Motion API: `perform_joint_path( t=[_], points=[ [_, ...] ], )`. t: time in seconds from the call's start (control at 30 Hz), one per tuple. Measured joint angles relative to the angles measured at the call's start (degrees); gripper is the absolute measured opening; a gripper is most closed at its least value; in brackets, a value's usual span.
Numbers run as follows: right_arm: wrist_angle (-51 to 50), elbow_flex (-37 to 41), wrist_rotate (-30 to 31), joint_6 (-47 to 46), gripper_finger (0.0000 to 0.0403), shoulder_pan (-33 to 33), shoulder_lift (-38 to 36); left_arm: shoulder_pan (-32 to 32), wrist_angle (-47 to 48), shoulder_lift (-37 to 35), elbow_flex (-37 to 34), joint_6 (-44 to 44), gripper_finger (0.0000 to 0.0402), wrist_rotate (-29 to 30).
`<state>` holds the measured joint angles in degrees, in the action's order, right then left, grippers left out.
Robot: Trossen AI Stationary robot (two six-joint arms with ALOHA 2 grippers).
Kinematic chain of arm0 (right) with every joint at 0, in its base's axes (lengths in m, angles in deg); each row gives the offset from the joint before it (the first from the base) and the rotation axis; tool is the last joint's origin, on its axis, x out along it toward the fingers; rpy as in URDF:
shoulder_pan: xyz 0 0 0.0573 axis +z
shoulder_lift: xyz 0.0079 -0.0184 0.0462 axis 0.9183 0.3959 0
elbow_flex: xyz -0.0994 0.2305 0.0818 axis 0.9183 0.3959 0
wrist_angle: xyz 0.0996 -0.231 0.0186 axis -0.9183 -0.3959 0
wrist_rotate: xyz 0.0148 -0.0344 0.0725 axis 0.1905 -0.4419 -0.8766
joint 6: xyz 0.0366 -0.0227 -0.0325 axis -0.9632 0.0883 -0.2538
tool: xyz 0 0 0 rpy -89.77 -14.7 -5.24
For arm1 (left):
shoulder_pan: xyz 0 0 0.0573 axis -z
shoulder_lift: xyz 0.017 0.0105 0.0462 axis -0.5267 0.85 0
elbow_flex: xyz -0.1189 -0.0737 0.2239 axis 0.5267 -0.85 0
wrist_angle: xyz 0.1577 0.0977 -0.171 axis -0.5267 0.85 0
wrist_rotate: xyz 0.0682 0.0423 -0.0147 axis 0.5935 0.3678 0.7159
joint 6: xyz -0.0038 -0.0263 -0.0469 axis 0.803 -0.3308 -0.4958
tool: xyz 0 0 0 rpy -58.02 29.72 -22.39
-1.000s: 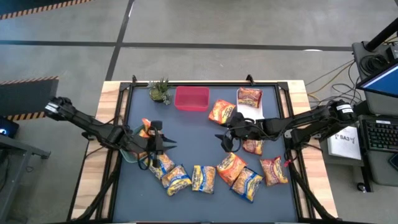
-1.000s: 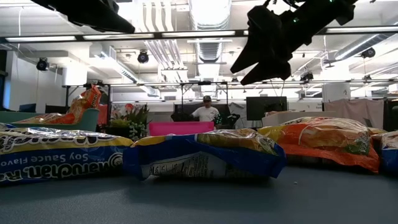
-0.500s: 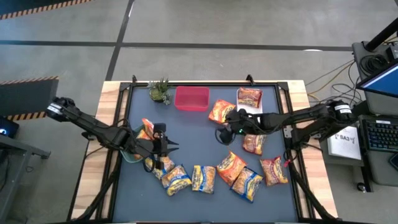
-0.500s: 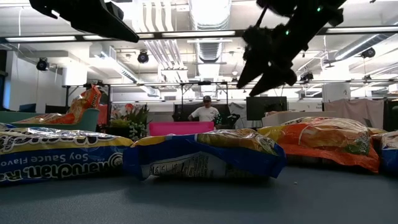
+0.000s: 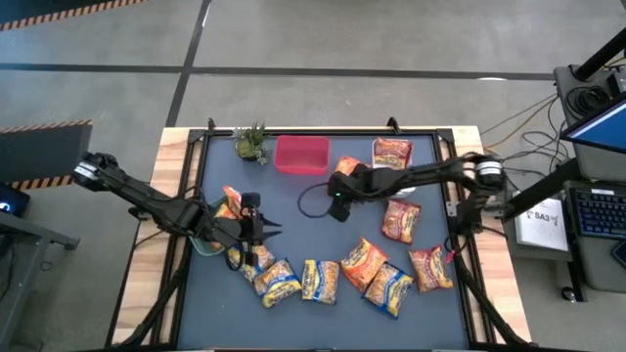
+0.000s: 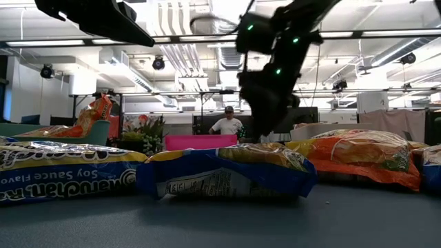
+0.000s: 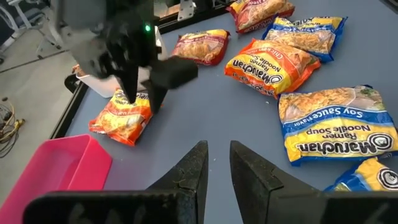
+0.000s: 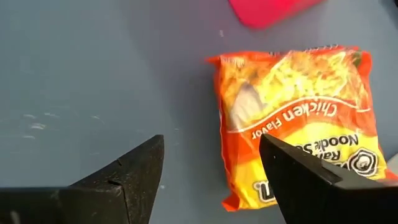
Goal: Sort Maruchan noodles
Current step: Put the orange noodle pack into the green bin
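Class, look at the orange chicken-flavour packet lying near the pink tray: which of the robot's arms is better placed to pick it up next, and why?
Probably the right. The right gripper hangs open just beside the orange packet, fingers pointing down. The left gripper sits farther off across the table, its fingers nearly together.

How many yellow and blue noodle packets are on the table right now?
4 yellow-and-blue packets, all in the curved row: one by the left gripper, two next to it, one past the orange packet. Others may hide beneath the arm.
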<state>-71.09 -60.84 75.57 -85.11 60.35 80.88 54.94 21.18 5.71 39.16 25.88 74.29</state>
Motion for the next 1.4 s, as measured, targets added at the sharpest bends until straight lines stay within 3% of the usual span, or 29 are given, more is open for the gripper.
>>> perform_joint_path(
  t=[0.2,0.43,0.57,0.73,0.93,1.3,1.4],
  points=[
    [-9.11,-7.04,7.9,-0.66,0.0245,0.01,7.28,0.0,0.11,0.0,0.0,0.14,0.0048,-0.01],
    [-9.9,-8.51,8.68,-0.41,0.0221,-0.04,11.2,0.0,-0.04,0.0,-0.02,1.11,0.0048,-0.01],
    [-9.43,-8.63,9.87,0.38,0.0184,-0.07,12.63,0.0,-0.08,0.0,-0.02,0.57,0.0048,-0.01],
    [-8.67,-8.65,10.93,1.09,0.0106,-0.09,13.31,0.0,-0.27,0.0,-0.02,0.17,0.0048,-0.01],
    [-8.92,-8.69,9.3,1.64,0.0021,0.09,12.07,0.0,-0.5,-0.02,-0.02,0.15,0.0048,-0.01],
    [-8.04,-8.8,-0.08,0.49,0.0014,3.47,7.63,0.0,-1.25,-0.02,-0.02,0.12,0.0048,-0.01],
    [-5.63,-8.8,-5.12,0.13,0.0013,5.63,7.54,0.0,-2.18,-0.04,-0.02,0.12,0.0048,-0.01]
  ],
)
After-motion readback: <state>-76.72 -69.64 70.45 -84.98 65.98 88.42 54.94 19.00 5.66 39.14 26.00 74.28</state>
